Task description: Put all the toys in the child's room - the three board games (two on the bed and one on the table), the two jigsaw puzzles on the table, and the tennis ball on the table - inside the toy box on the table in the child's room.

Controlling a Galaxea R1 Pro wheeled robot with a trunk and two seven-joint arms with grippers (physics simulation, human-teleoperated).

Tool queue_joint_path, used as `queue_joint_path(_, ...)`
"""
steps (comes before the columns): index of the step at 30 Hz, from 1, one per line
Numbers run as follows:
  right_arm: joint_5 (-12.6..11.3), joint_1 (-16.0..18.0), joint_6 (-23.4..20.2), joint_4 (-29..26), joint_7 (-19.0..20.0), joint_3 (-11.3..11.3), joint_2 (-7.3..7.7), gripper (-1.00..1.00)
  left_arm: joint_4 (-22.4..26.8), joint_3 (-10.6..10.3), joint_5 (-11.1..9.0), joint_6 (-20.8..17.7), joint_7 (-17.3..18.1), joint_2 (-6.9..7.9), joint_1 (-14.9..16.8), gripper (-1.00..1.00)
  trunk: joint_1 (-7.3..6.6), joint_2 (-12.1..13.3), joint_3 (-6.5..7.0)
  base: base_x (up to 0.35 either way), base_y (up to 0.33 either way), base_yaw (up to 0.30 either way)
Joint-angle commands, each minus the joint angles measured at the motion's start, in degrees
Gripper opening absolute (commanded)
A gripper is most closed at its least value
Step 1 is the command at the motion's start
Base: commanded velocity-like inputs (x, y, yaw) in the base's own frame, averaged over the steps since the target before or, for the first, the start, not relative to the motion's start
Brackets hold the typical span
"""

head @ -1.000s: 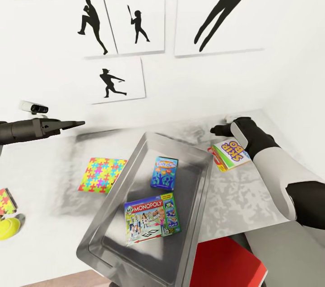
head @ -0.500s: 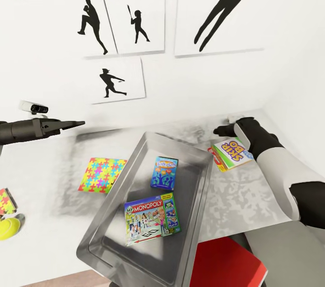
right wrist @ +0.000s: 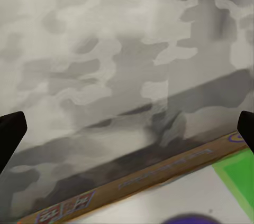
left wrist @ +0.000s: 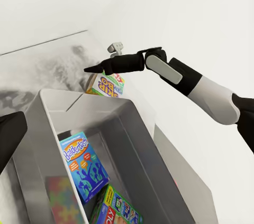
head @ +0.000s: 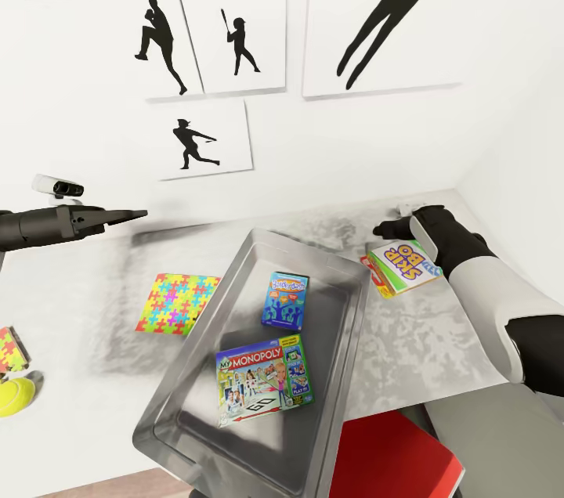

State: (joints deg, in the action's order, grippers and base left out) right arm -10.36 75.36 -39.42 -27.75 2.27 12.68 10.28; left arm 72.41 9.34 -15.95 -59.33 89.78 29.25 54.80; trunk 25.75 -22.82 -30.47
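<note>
Table (head: 94,341), pale grey and mottled, carries every item in view. Toy box (head: 192,384), a grey metal tray-like bin, lies diagonally on it and already holds two board games: the Monopoly box (head: 265,379) and a smaller blue box (head: 285,298) beyond it.

Step in hand, as judged: pick-up of the third board game, the SKIP-BO box (head: 401,266). It lies flat on the table, outside the bin and just beside its far corner.

Right arm reaches forward and bends down over the SKIP-BO box. Right gripper (head: 385,230) sits at the far edge of that box. In the right wrist view the two fingertips (right wrist: 10,134) stand wide apart, nothing between them, with the box's edge (right wrist: 159,174) below the gap and bare table ahead. Next move, as judged: lower the fingers to straddle the thin edge, close, lift, and carry the box over the bin wall.

Left arm extends level above the table, well apart from the bin. Left gripper (head: 129,214) is wide open and empty.

Jigsaw puzzle (head: 178,304) lies flat beside the bin. A second puzzle (head: 11,349) and the tennis ball (head: 16,395) lie near the table's end. All three remain outside the bin.
</note>
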Motion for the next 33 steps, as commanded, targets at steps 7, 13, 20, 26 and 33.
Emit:
queue_joint_path(7,-0.4,0.0,-2.2,0.0,0.0,0.5,0.05,1.0,0.0,0.0,0.0,-0.6,0.2,0.02,0.0,1.0,0.03,-0.1,-0.08,0.0,0.0,0.0)
queue_joint_path(13,-0.3,0.1,-4.5,0.0,0.0,0.5,0.1,1.0,0.0,0.0,0.0,-0.6,0.2,0.02,0.0,1.0,0.03,-0.1,-0.08,0.0,0.0,0.0)
queue_joint_path(20,2.8,0.1,-7.1,0.1,0.0,0.4,0.63,1.0,0.0,0.0,0.0,-0.6,0.2,0.02,0.0,1.0,0.03,-0.1,-0.08,0.0,0.0,0.0)
queue_joint_path(26,4.0,0.1,-7.9,0.0,2.8,0.3,1.71,1.0,0.0,0.0,-0.2,-0.6,0.2,0.02,0.0,1.0,0.03,-0.1,-0.08,0.0,0.0,0.0)
queue_joint_path(33,4.1,0.1,-7.9,0.0,4.2,0.5,2.36,1.0,0.0,0.0,-0.2,-0.6,0.2,0.02,0.0,1.0,0.03,-0.1,-0.08,0.0,0.0,0.0)
